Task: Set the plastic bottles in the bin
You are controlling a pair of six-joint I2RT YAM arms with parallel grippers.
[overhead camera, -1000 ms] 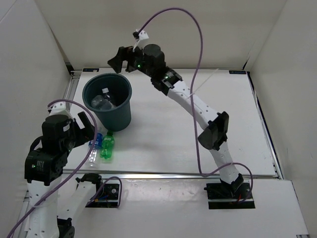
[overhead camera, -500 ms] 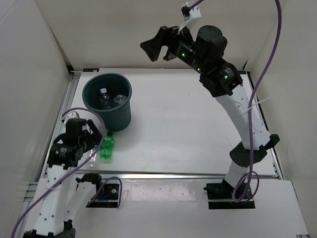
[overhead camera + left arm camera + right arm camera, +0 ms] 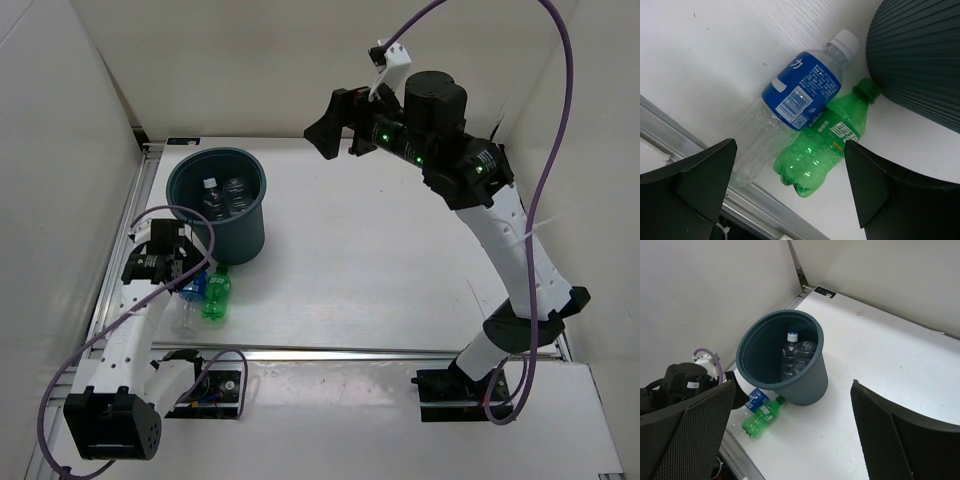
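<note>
Bin [image 3: 238, 242]: 1, round, dark teal-grey, ribbed wall, upright at the left rear of the bench [image 3: 400, 270].

Plastic bottles: 4.
- 2 clear bottles [image 3: 790, 354] inside the bin, side by side, 1 showing a white cap; no label could be read.
- 1 clear bottle with blue label [image 3: 802, 90], white cap, lay on the bench just in front of the bin; label bore a barcode, a white character and fine print too small to read.
- 1 green bottle [image 3: 822, 150], green cap touching the bin wall, lay against the blue-labelled one; white characters on its label, not legible.

Left fingers [image 3: 700, 175]: apart, empty, above the 2 lying bottles.
Right fingers [image 3: 695, 420]: apart, empty, raised high over the bench.
</note>
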